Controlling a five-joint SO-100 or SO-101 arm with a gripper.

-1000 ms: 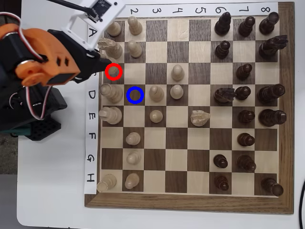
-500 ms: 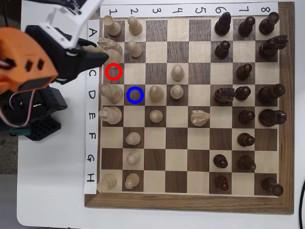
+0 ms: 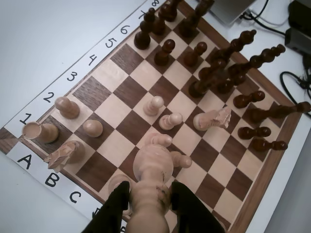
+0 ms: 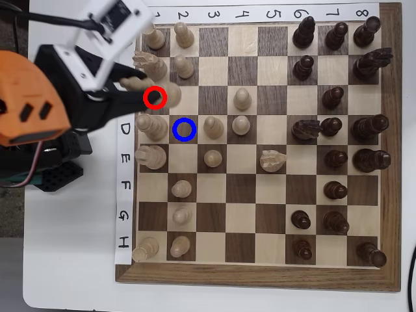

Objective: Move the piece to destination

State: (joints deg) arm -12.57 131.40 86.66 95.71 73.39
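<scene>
The piece (image 3: 153, 165), a light-tan wooden chess piece with a rounded top, fills the lower middle of the wrist view. My gripper (image 3: 149, 187) has its two black fingers (image 3: 119, 199) tight against both sides of the piece. In the overhead view the gripper (image 4: 151, 96) reaches from the left over the red-ringed square (image 4: 155, 97). The piece's round base shows beyond the fingertips. The destination (image 4: 184, 129), a dark square with a blue ring, is bare, one square right and one down from the red ring. The piece is lifted.
Light pieces crowd around: a big piece (image 4: 153, 127) left of the destination, a pawn (image 4: 213, 126) to its right, another (image 4: 173, 92) above it and a knight (image 4: 148, 64). Dark pieces (image 4: 338, 97) fill the right columns. The orange arm (image 4: 29, 97) stands left of the board.
</scene>
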